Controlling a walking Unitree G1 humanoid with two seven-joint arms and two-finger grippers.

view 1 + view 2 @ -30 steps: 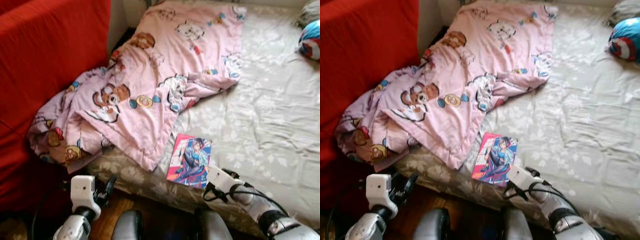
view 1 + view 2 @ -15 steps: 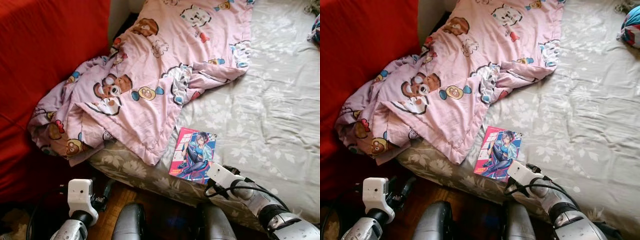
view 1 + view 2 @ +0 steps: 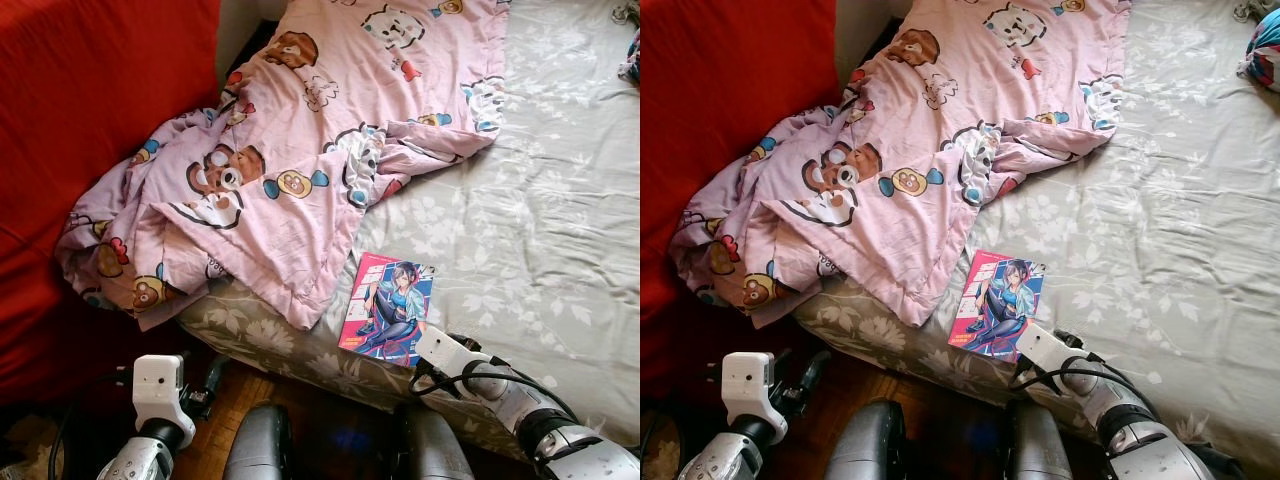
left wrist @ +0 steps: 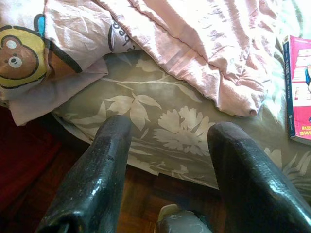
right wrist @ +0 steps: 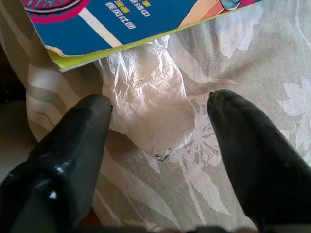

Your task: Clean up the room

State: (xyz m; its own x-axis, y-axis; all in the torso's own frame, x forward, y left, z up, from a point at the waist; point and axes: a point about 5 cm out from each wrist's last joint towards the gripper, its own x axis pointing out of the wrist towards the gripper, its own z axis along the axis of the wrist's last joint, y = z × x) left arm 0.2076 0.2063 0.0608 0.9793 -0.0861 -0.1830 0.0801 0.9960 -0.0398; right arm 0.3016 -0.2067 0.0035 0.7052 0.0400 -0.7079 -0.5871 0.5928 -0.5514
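On the bed (image 3: pixel 540 230), a crumpled white wrapper (image 5: pixel 150 102) lies just beside a comic book (image 3: pixel 388 308). The right tool (image 5: pixel 158 121) hovers wide open, empty, straddling the wrapper. Best to lower straight, pinching only plastic, not sheet or book.

The left tool (image 4: pixel 167 160), open and empty, idles higher up.

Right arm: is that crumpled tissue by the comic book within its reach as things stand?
Probably yes. The right gripper is open, its fingers either side of the crumpled tissue on the floral bedsheet. Only the comic book overlaps the tissue's far end.
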